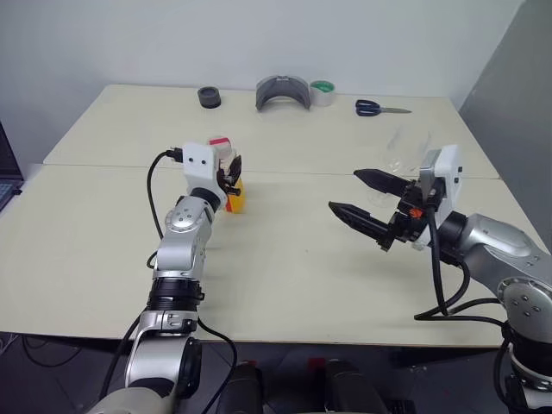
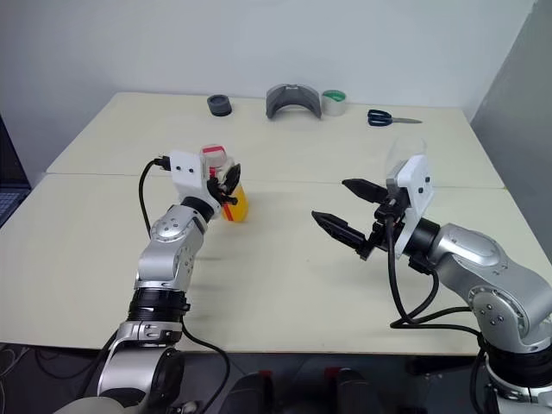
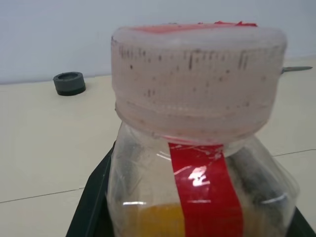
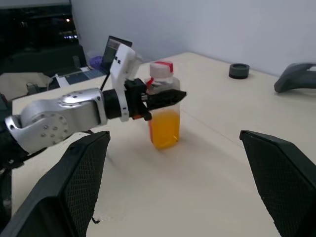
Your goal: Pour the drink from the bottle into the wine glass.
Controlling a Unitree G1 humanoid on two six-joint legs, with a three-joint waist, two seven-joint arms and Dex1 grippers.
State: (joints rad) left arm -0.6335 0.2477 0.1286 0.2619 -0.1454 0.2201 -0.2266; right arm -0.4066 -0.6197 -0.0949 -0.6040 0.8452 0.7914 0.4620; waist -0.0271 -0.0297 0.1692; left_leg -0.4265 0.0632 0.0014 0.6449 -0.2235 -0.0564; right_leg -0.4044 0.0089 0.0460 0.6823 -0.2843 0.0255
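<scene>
The left gripper [image 4: 165, 97] clamps the upright bottle [image 4: 163, 106], at ten o'clock on the table [image 1: 285, 259]; the right gripper [image 1: 360, 203] gapes wide, empty, at three o'clock, by the wine glass [image 1: 398, 153].

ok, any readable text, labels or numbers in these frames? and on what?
No text reads clearly.
Red stripe on the bottle: a small white mark, too creased and blurred to read.
Bottle's white cap: small dark ticks along the rim, not legible characters.
Red sticker on the cap: no print can be made out.
Green tape roll, scissors, dark ring, grey curved object: nothing legible.
</scene>
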